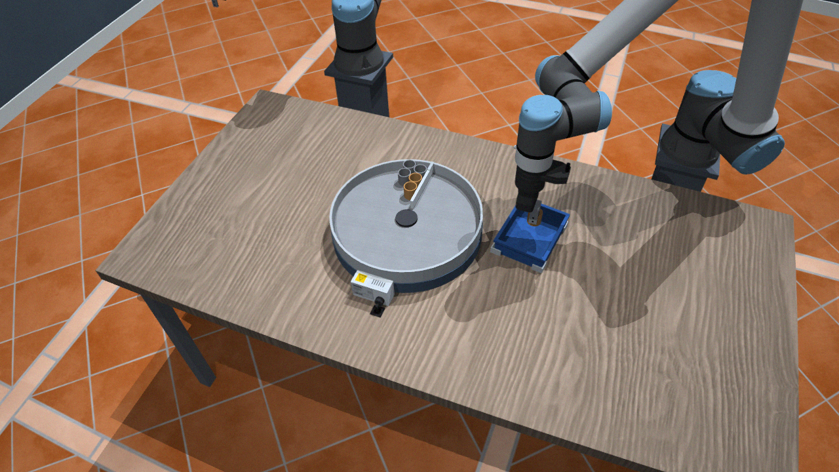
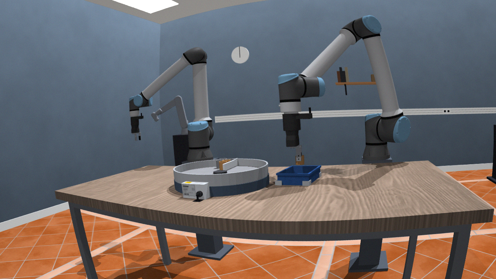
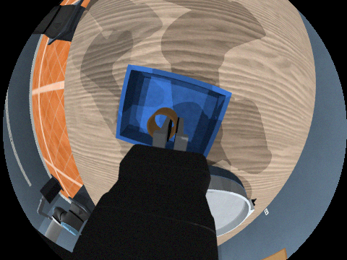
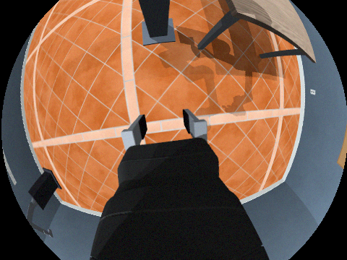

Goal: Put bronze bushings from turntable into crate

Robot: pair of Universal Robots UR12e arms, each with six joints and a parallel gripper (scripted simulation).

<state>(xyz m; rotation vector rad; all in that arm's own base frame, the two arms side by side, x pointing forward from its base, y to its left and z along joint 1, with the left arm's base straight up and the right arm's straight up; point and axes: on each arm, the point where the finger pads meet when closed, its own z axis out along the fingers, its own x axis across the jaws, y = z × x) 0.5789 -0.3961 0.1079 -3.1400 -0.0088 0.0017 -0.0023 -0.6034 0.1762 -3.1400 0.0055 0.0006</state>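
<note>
My left gripper (image 1: pixel 534 217) (image 2: pixel 298 158) (image 3: pixel 174 124) is shut on the wall of a bronze bushing (image 2: pixel 302 160) (image 3: pixel 151 126) and holds it above the rear part of the blue crate (image 1: pixel 520 254) (image 2: pixel 293 179) (image 3: pixel 122 101). No bushing shows inside the crate. The crate sits level between white corner guides (image 1: pixel 538 265) (image 2: pixel 306 180). On the grey turntable (image 1: pixel 434 246) (image 2: pixel 221 179) (image 3: pixel 224 213), two bronze bushings (image 1: pixel 409 194) stand beside the divider, with three steel bushings (image 1: pixel 402 179) close behind. My right gripper (image 2: pixel 137 136) (image 4: pixel 164 119) is open and empty, off beyond the table.
A low white divider (image 1: pixel 423 185) (image 2: pixel 230 163) runs from the turntable's rim toward its dark hub (image 1: pixel 406 218) (image 2: pixel 219 171). A white control box (image 1: pixel 371 287) (image 2: pixel 195 190) with a black knob stands at the turntable's front. The turntable's raised rim is near the crate.
</note>
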